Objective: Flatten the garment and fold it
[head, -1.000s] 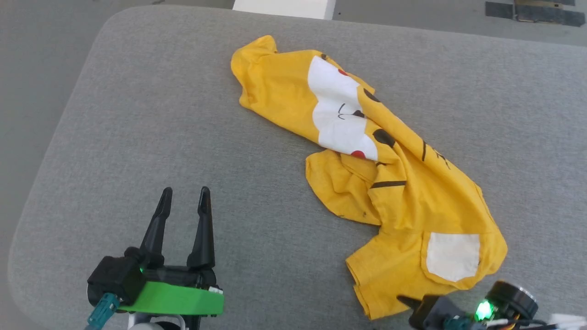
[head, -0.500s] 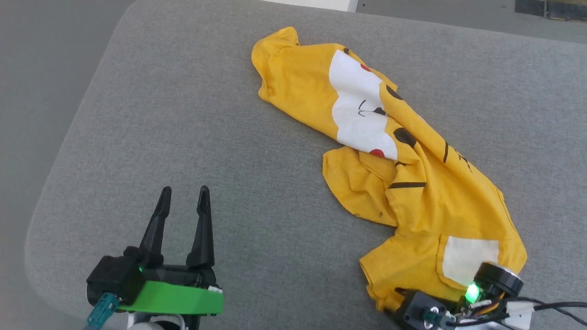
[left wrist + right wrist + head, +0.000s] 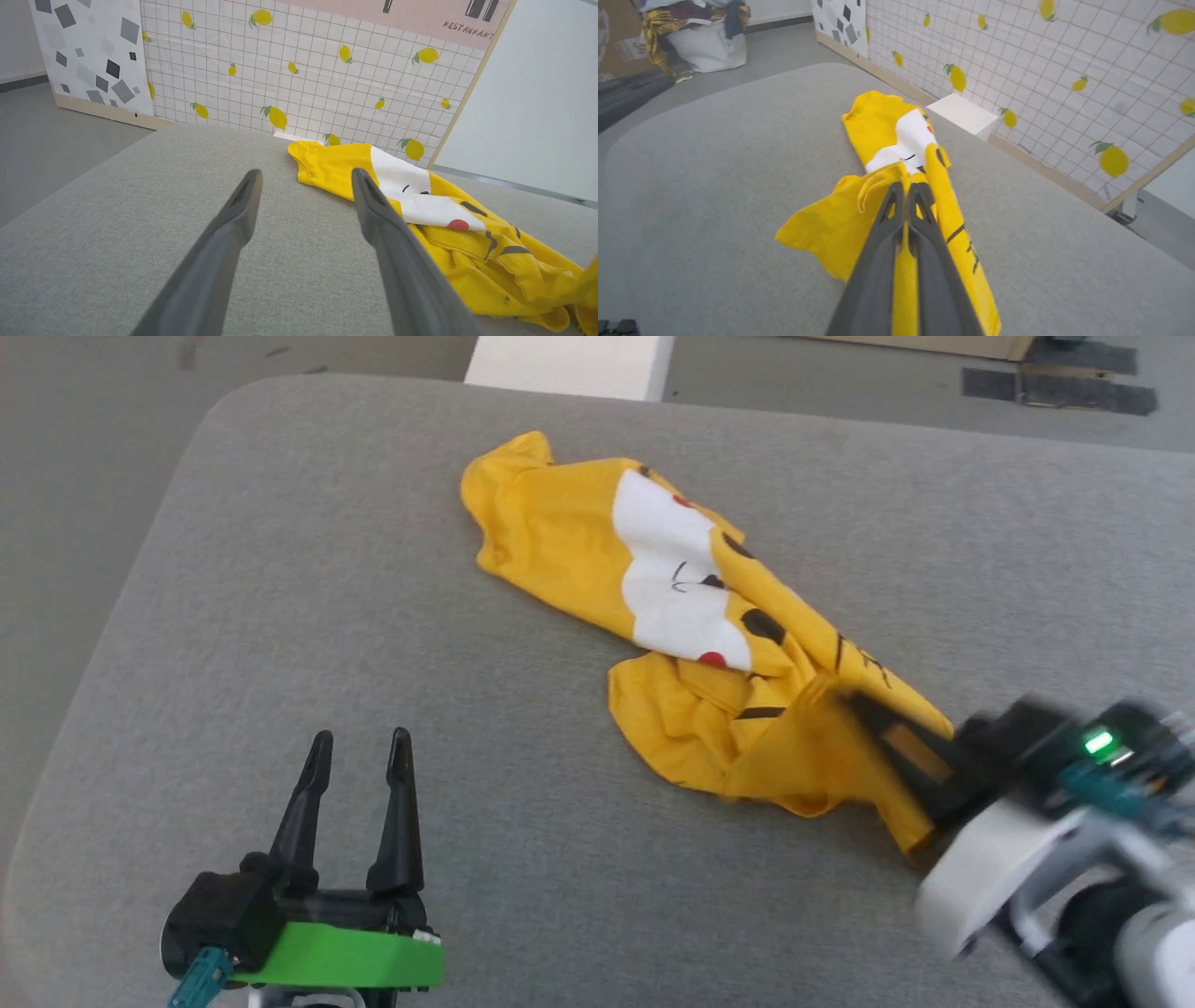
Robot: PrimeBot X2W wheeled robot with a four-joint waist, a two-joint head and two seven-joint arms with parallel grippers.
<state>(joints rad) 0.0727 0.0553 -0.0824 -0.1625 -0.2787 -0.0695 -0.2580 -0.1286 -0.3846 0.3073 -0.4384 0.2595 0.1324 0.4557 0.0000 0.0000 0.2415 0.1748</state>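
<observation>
Right gripper (image 3: pixel 906 189): its two dark fingers are pinched together on a fold of the garment (image 3: pixel 873 121), and a strip of yellow cloth shows between them.
Cloth at the grip: it bunches up around both fingers and hangs to either side of them. In the head view this part is blurred.
Garment from the right gripper (image 3: pixel 845 702): the rest stretches away from the fingertips across the grey padded surface (image 3: pixel 280 616), towards the lemon-patterned wall (image 3: pixel 1017 56).
Long axis: in the head view the garment (image 3: pixel 560 532) runs on a diagonal from the near right, where it is held, to the far middle.
Far end: a rumpled yellow corner points at the far edge of the surface, near a white block (image 3: pixel 966 114).
Print: the white patch, black marks and red dot face up in the far half. The near half is creased and folded over itself.
Left gripper (image 3: pixel 361 739): its fingers are spread with nothing between them, low at the near left and well apart from the garment (image 3: pixel 336 168), which lies ahead of it and to its right.
</observation>
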